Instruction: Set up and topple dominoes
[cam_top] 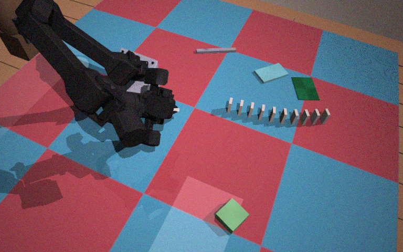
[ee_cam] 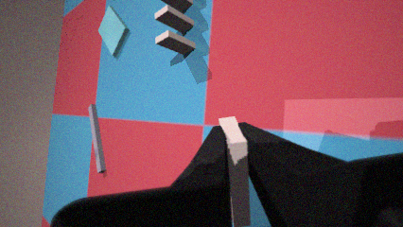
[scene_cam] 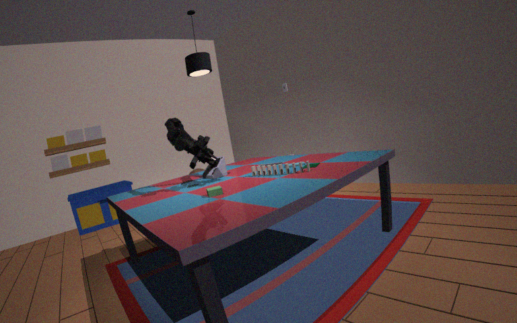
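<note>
My gripper (cam_top: 173,109) (ee_cam: 229,132) is shut on a pale domino (cam_top: 176,109) (ee_cam: 233,134), whose light end sticks out past the fingertips. It is held up off the table, left of the row in the top view. Several pale dominoes stand upright in an evenly spaced, slightly curved row; the left end domino (cam_top: 229,105) (ee_cam: 175,43) and the right end domino (cam_top: 325,116) both stand. The row also shows small in the exterior view, with a middle domino (scene_cam: 281,169) upright. The arm hides part of the table near its base.
A light blue tile (cam_top: 271,73) (ee_cam: 113,31) and a dark green tile (cam_top: 305,88) lie behind the row. A thin grey bar (cam_top: 216,50) (ee_cam: 96,138) lies farther back. A green block (cam_top: 232,214) (scene_cam: 215,191) sits toward the front of the top view.
</note>
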You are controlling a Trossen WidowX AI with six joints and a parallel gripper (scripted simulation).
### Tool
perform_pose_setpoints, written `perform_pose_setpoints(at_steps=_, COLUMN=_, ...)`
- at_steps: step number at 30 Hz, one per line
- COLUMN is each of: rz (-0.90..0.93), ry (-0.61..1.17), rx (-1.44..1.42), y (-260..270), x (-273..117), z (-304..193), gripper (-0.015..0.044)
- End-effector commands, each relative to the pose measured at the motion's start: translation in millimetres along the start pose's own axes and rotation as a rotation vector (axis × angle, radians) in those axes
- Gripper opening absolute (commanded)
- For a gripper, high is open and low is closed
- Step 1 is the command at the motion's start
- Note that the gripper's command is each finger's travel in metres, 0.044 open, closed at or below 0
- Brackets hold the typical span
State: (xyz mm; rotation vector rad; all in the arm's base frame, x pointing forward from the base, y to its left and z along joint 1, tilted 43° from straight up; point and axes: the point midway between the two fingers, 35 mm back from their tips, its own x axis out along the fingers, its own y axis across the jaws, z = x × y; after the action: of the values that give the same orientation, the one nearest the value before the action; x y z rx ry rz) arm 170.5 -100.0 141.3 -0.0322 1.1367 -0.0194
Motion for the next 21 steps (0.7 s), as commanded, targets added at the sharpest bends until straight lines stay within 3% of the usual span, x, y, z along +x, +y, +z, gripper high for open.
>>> perform_pose_setpoints(at_steps=1, rz=0.013, ry=-0.071, rx=-0.021, y=0, x=1, z=1, gripper=0.0022)
perform_pose_setpoints(at_steps=21, rz=-0.074, ry=-0.467, rx=-0.197, y=-11, x=-12, z=10, gripper=0.0022)
